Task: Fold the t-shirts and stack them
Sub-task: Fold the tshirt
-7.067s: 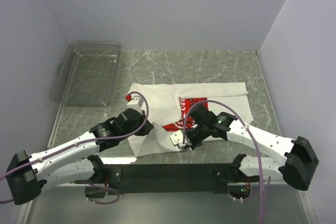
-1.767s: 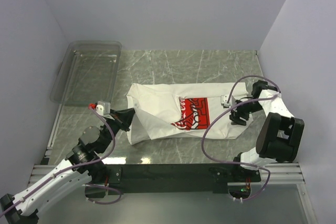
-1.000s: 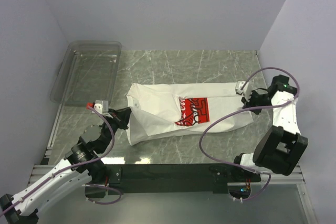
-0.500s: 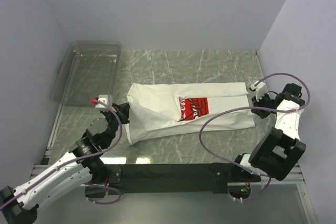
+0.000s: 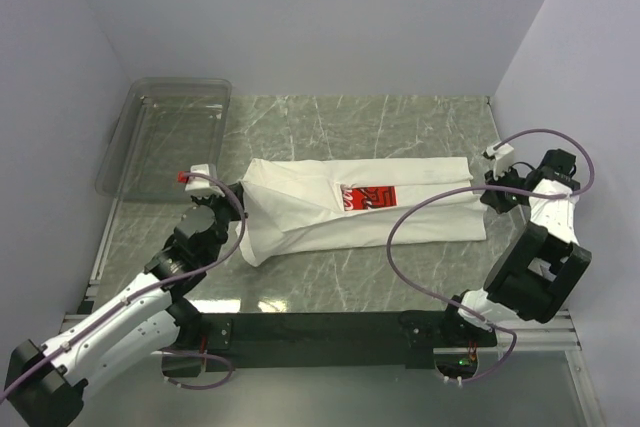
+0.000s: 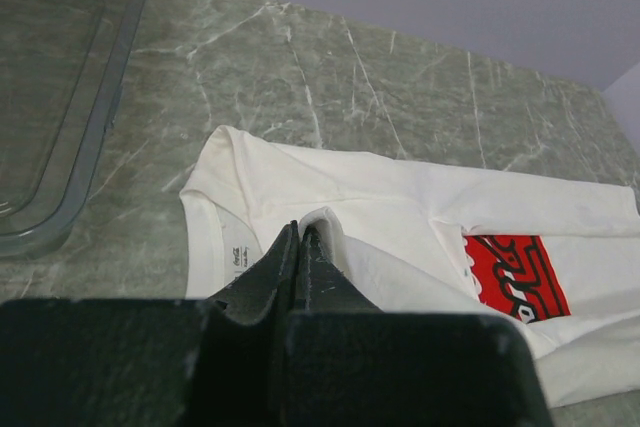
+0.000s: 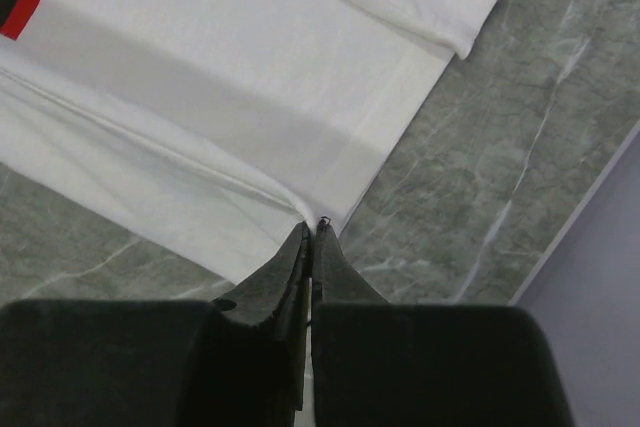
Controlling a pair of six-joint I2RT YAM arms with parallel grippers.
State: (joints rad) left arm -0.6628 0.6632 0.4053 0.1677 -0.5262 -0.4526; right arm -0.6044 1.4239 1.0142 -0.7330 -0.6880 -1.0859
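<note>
The left pincer [image 6: 300, 230] is clenched on a raised fold of the shirt [image 6: 400, 212] just beside its collar. The right pincer [image 7: 312, 227] is clenched on the hem at the shirt's right end. The shirt lies mid-table [image 5: 330, 127], stretched left to right between them, with its red print [image 5: 367, 196] facing up. A bin [image 5: 160, 142] sits far left.

White t-shirt [image 5: 310, 209] folded lengthwise into a long strip, partly lifted, collar at 9 o'clock, hem at 3, red print [image 5: 368, 196] half hidden.
</note>
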